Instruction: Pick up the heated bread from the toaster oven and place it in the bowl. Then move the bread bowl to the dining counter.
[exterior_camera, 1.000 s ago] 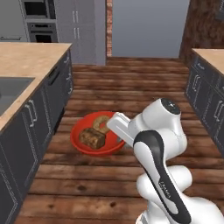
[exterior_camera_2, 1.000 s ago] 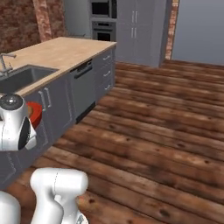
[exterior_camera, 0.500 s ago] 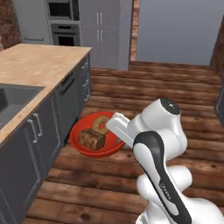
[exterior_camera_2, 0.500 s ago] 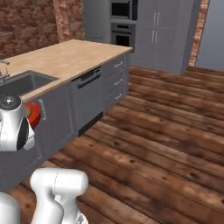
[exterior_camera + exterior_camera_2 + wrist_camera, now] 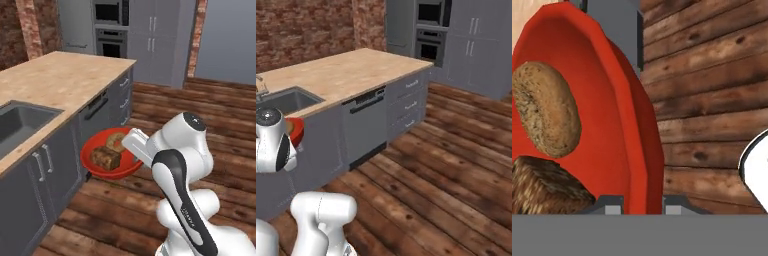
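Carrying the bowl (image 5: 111,156) at centre-left of the left base view, the gripper (image 5: 643,204) has its two fingertips pinched on the red rim, one inside and one outside, at the bottom of the hand view. The heated bread (image 5: 106,158) sits inside it, beside a bagel (image 5: 116,141). The bowl hangs below the edge of the dining counter (image 5: 55,85), which fills the upper left of that frame, just off the grey cabinet fronts (image 5: 55,165). To finish this step well, I judge the arm must lift the bowl above the countertop before swinging it over, keeping it level so neither bread slides out. Aim for bare wood away from the sink (image 5: 20,125) at far left, and release only once the base rests flat
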Tool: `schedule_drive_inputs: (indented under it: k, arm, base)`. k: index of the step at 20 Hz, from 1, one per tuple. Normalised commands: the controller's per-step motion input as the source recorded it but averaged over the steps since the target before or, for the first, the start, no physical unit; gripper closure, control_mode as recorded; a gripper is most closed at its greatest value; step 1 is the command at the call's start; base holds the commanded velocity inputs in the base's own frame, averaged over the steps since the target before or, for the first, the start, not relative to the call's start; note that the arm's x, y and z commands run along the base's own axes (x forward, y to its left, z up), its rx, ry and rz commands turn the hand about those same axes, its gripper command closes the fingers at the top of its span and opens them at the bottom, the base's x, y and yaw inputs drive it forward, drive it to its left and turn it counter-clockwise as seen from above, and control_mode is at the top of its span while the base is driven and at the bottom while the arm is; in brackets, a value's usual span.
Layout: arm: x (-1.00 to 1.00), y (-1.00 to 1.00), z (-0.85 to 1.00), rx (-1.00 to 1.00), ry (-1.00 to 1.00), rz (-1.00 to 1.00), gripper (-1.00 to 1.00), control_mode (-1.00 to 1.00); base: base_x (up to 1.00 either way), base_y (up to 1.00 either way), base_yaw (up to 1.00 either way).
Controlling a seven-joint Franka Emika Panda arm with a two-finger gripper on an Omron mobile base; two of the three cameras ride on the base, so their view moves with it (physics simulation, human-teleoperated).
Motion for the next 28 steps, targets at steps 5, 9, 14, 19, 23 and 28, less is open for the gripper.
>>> schedule_drive_inputs:
  k: [5, 9, 14, 19, 23, 28]
  arm:
    - [0.0, 0.0, 0.0, 0.0, 0.0, 0.0, 1.0, 1.0]
    - [0.0, 0.0, 0.0, 0.0, 0.0, 0.0, 1.0, 1.0]
    - [0.0, 0.0, 0.0, 0.0, 0.0, 0.0, 1.0, 1.0]
    - [0.0, 0.0, 0.0, 0.0, 0.0, 0.0, 1.0, 1.0]
    - [0.5, 0.21, 0.0, 0.0, 0.0, 0.0, 1.0, -1.0]
    - [1.0, 0.32, 0.0, 0.0, 0.13, 0.0, 1.0, -1.0]
  base:
    - [0.42, -0.07, 0.99]
    - [0.45, 0.0, 0.95]
    - [0.97, 0.24, 0.6]
    - [1.0, 0.34, 0.14]
    - [0.5, 0.24, 0.0]
    - [0.0, 0.0, 0.0]
